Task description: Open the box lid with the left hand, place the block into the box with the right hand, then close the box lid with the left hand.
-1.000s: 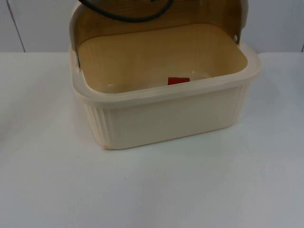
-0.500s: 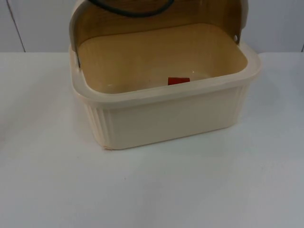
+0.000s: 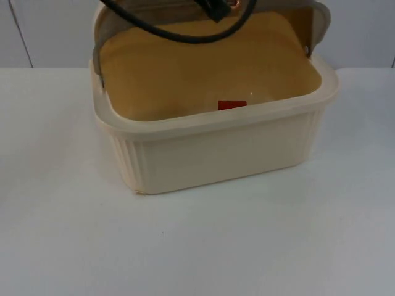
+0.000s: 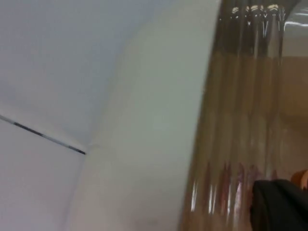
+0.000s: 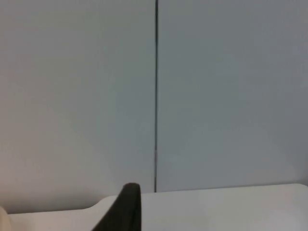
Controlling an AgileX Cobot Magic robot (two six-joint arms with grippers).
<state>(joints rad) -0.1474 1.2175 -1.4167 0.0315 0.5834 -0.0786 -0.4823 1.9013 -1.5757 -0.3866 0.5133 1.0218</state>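
White tabletop [image 3: 197,246]: carries 1 box near its middle and runs back to a grey partition wall [image 5: 216,96].
Left tool [image 4: 278,206]: close against the ribbed, see-through brown surface of the lid, up at the back of the box; whether it is open or closed, or has hold of the lid, I cannot tell.
Cream box [image 3: 216,154]: plastic, oblong, with a ribbed outer wall and a broad smooth rim; it stands upright on the tabletop, its long side towards the camera in the top view.
Lid [image 3: 108,28]: tinted and translucent, hinged at both short ends of the box; it is raised and tilted over the rear of the box, leaving the front of the opening uncovered. In the left wrist view it lies beside a pale band of the tabletop.
Red block [image 3: 232,105]: 1 small piece lying on the floor of the box, close to the front wall and a little right of the middle; the rim hides its lower part.
Right tool [image 5: 126,207]: waits above the tabletop facing the partition wall, well apart from the block; its opening cannot be told.
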